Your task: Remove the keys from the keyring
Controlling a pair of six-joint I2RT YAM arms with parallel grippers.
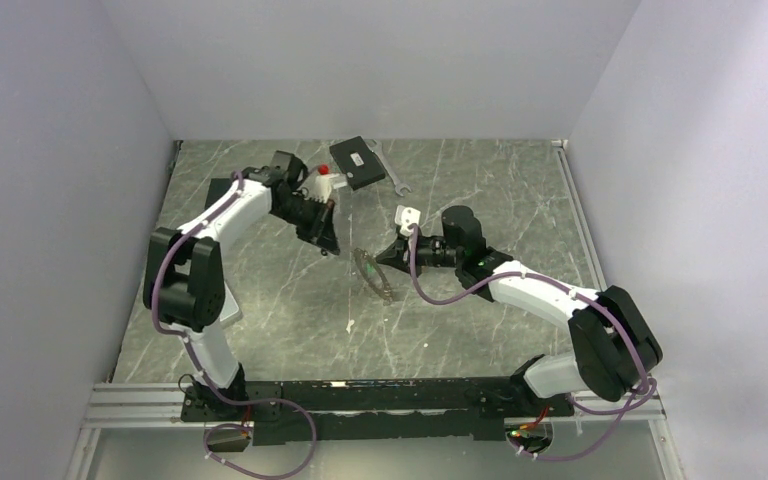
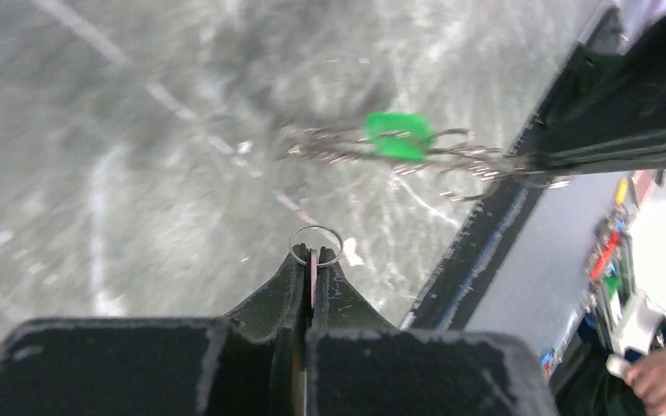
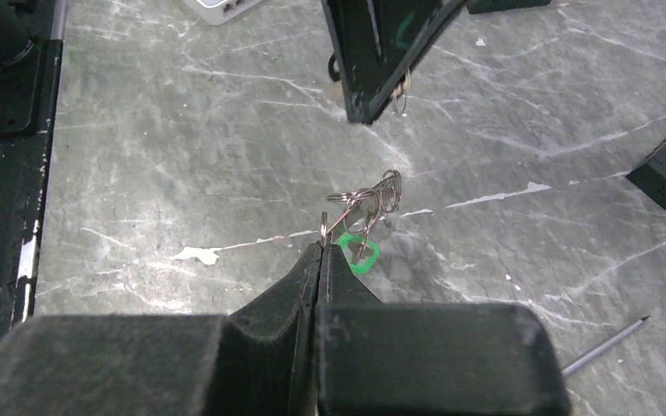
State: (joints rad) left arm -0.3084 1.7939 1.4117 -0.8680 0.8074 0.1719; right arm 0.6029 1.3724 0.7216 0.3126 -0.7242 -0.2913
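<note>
My right gripper [image 1: 390, 257] is shut on the rim of the keyring [image 1: 372, 274] and holds it above the table. In the right wrist view the gripper [image 3: 322, 245] pinches the keyring [image 3: 366, 201], which is seen edge-on with its keys [image 3: 388, 186] bunched together and the green tag [image 3: 361, 254] below. My left gripper [image 1: 327, 238] is a short way left of the ring. In the left wrist view it [image 2: 314, 253] is shut on a flat key with a small split ring [image 2: 315, 243], apart from the keyring [image 2: 451, 156] and its green tag [image 2: 398, 135].
A black box [image 1: 363, 162] and a silver wrench [image 1: 390, 176] lie at the back. A white piece with a red top [image 1: 322, 180] sits by the left arm. A thin metal rod [image 3: 603, 347] lies at the right. A black rail [image 3: 4, 156] runs along the near edge.
</note>
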